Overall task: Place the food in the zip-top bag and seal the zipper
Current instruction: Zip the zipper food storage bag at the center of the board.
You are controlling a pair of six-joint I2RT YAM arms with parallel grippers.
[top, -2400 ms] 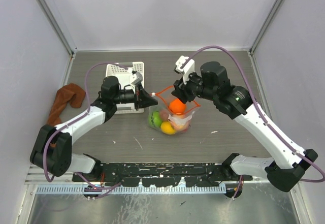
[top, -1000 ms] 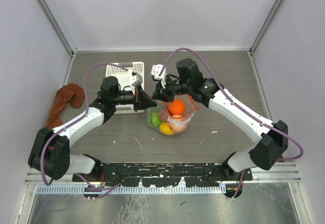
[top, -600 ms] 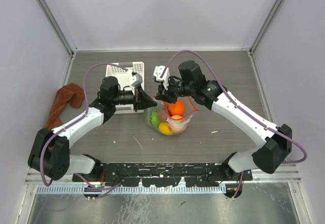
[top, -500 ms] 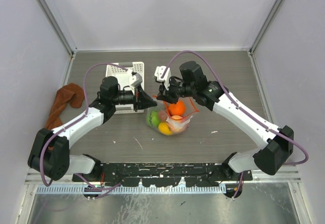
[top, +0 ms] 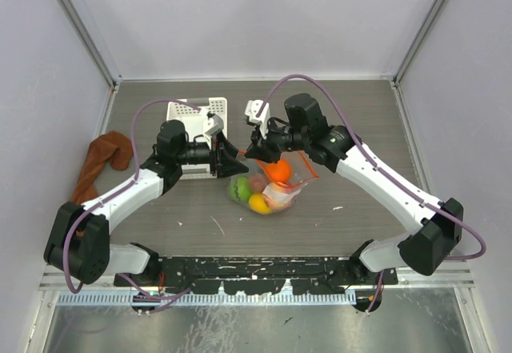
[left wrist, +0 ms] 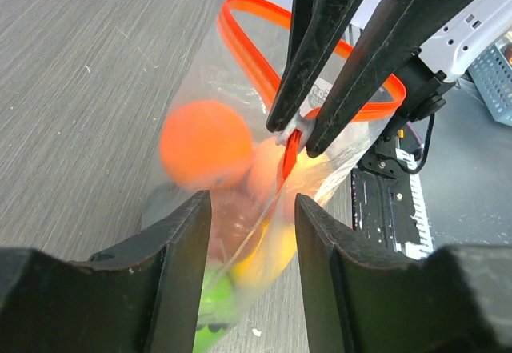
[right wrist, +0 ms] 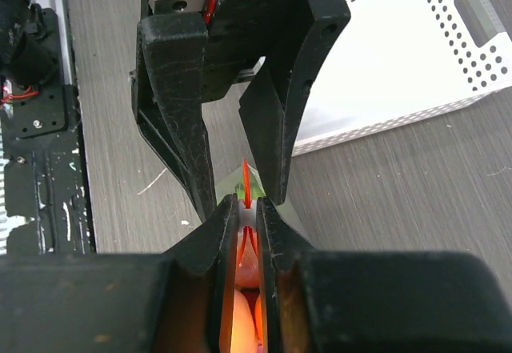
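Left wrist view: the right pincer [left wrist: 294, 133] clamps the zipper [left wrist: 254, 53] of the zip-top bag [left wrist: 210, 81] on the tabletop [left wrist: 80, 65], its food [left wrist: 206, 143] blurred and half hidden behind the left pincer [left wrist: 250, 209], fingers apart.

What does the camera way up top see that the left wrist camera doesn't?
Only the top camera shows the brown cloth lying at the left of the table, and both whole arms. Only the left wrist camera shows, up close, the right jaws squeezed onto the zipper, with the left jaws standing apart below. Both show the zip-top bag with the orange food and the green food inside.
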